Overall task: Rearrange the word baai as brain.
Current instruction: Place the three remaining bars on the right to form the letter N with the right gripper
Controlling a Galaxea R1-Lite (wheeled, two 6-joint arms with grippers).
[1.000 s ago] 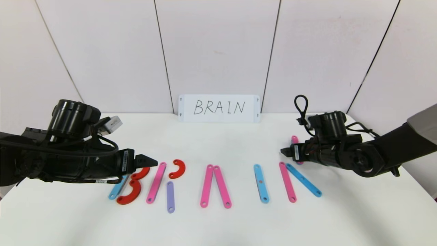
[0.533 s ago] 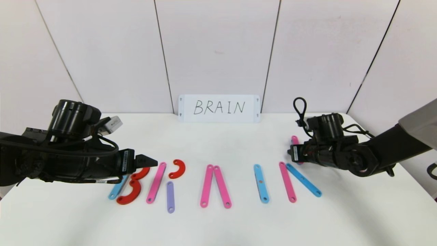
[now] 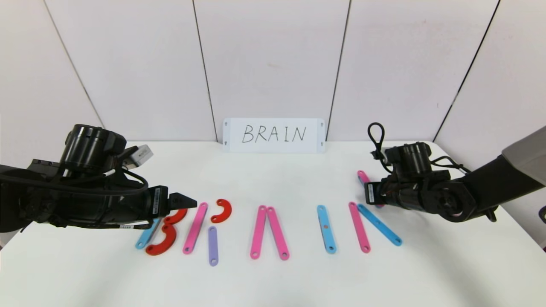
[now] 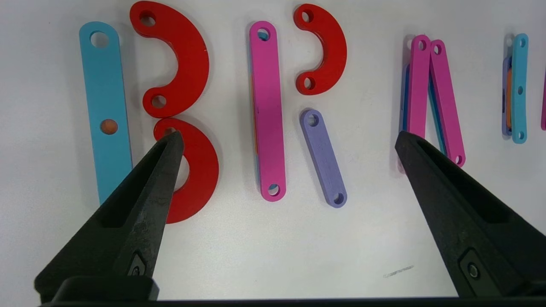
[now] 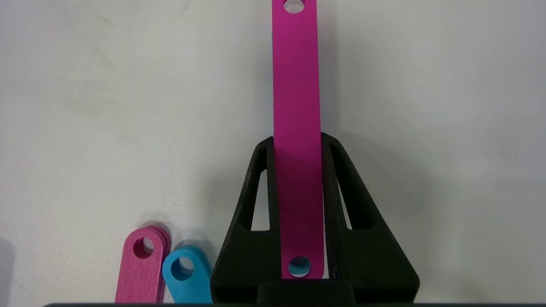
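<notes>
The strip letters lie in a row on the white table [image 3: 273, 281]. At the left are a light-blue bar [image 3: 147, 234] and red curves [image 3: 164, 241]. Then come a pink bar [image 3: 195, 228], a red curve [image 3: 222, 211] and a lilac bar [image 3: 213, 246]. Two pink bars [image 3: 259, 232] lean together, followed by a light-blue bar [image 3: 326, 229], then a pink bar [image 3: 359, 227] meeting a blue one [image 3: 379, 224]. My right gripper [image 3: 366, 192] [image 5: 297, 143] is shut on another pink bar [image 5: 295, 76] [image 3: 362, 175] behind those two. My left gripper [image 3: 187, 201] [image 4: 289, 137] hovers open over the left letters, holding nothing.
A white card [image 3: 274, 135] with handwritten BRAIN leans against the back wall. White wall panels close the table at the back and sides. Bare table lies in front of the letter row and between the row and the card.
My right gripper has shut on the pink bar behind the rightmost letter, and the bar's far end has swung slightly left. The left arm has not moved.
</notes>
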